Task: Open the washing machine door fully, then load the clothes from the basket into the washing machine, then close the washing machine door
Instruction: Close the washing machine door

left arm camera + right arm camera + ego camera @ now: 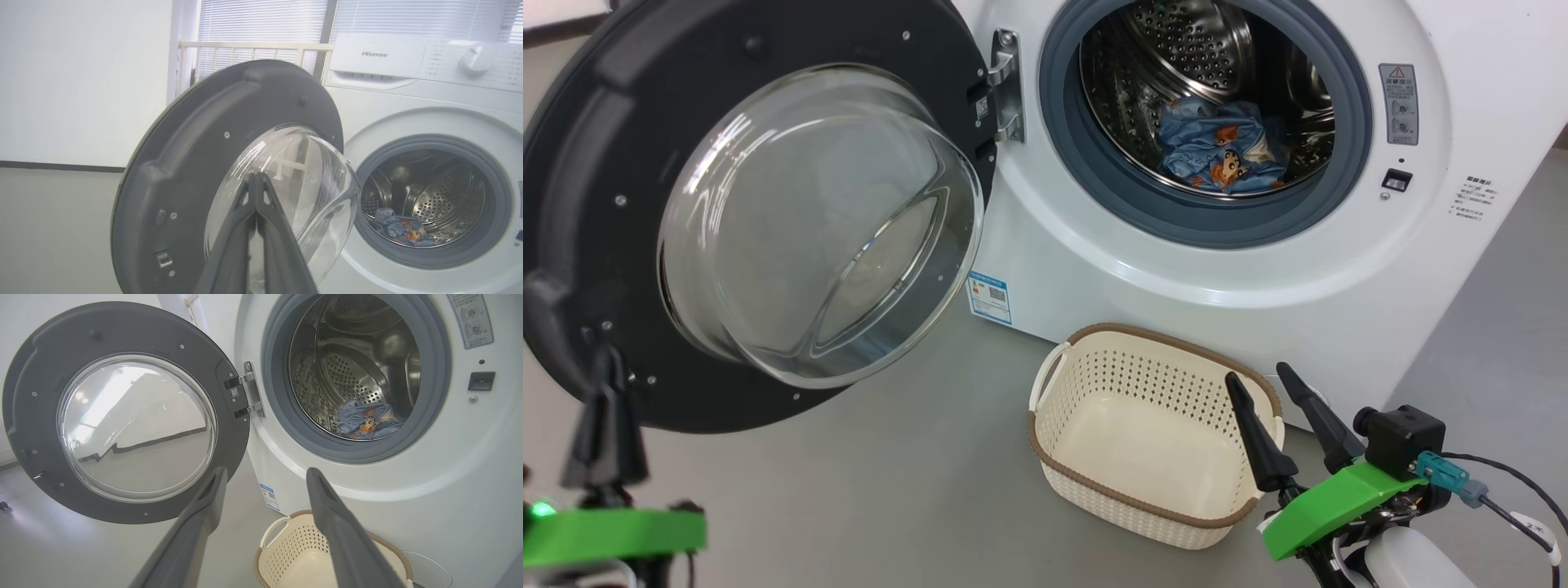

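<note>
The washing machine door (817, 220) stands swung wide on its hinge, its glass bowl facing the room, so the opening step looks done. The clothes (1221, 151) lie in a heap at the bottom of the steel drum of the washing machine (1176, 278). The light blue garment with orange figures is plain to see. A pale patch at its edge may be the cream one, though the view into the drum is too crowded to be sure. The basket (1143, 335) sits on the grey floor (890, 490) just in front of the machine, and its inside shows bare, so loading appears finished too.

Only closing the door is left. The left hand (605, 359) has its two fingers pressed together with nothing between them, and is raised in front of the door's lower outer edge. Whether it touches the door cannot be told. The right hand (1259, 373) is spread open and empty, held over the far right corner of the basket.
</note>
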Controlling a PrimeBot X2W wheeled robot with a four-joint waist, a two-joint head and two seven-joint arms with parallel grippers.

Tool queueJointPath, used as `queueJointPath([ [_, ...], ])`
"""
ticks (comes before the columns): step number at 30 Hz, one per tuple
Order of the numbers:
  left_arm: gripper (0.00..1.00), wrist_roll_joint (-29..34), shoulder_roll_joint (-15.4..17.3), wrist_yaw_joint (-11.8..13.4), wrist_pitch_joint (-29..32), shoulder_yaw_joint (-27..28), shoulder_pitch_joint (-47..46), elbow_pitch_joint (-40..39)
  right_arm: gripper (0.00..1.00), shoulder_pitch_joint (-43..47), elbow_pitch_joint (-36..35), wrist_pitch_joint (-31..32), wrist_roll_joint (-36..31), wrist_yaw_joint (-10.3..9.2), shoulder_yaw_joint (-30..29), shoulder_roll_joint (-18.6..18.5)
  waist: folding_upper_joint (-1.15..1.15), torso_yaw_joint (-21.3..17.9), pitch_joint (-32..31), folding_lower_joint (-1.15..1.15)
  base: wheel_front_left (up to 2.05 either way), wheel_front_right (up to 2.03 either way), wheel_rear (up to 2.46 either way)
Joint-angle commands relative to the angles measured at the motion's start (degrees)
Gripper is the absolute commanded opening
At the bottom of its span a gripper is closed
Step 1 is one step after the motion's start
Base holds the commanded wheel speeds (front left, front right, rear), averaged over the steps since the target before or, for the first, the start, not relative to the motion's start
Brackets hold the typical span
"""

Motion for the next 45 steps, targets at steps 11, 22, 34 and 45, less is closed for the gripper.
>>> queueJointPath([
  [11,0.00,-17.7,5.3,-2.1,6.0,11.3,-12.4,-7.1,1.00,-1.5,-1.0,-0.3,0.7,0.32,1.2,-1.2,0.00,-0.8,-0.6,0.00,0.00,0.00,0.00],
  [22,0.00,-39.7,9.2,-2.9,15.0,21.4,-25.6,12.1,1.00,-2.6,-0.8,-0.3,0.3,0.32,2.1,-2.1,0.00,-3.3,0.9,0.00,0.00,0.00,0.00],
  [34,0.00,-48.5,16.8,-3.3,18.3,28.5,-34.4,38.5,1.00,-4.9,0.1,-0.3,-0.6,0.32,2.9,-3.7,0.00,-7.3,3.8,0.00,0.00,0.00,0.00],
  [45,0.00,-50.1,21.1,-3.4,24.1,26.7,-38.3,47.6,1.00,-7.0,0.6,-0.2,-1.5,0.32,3.4,-4.7,0.00,-10.1,7.1,0.00,0.00,0.00,0.00],
])
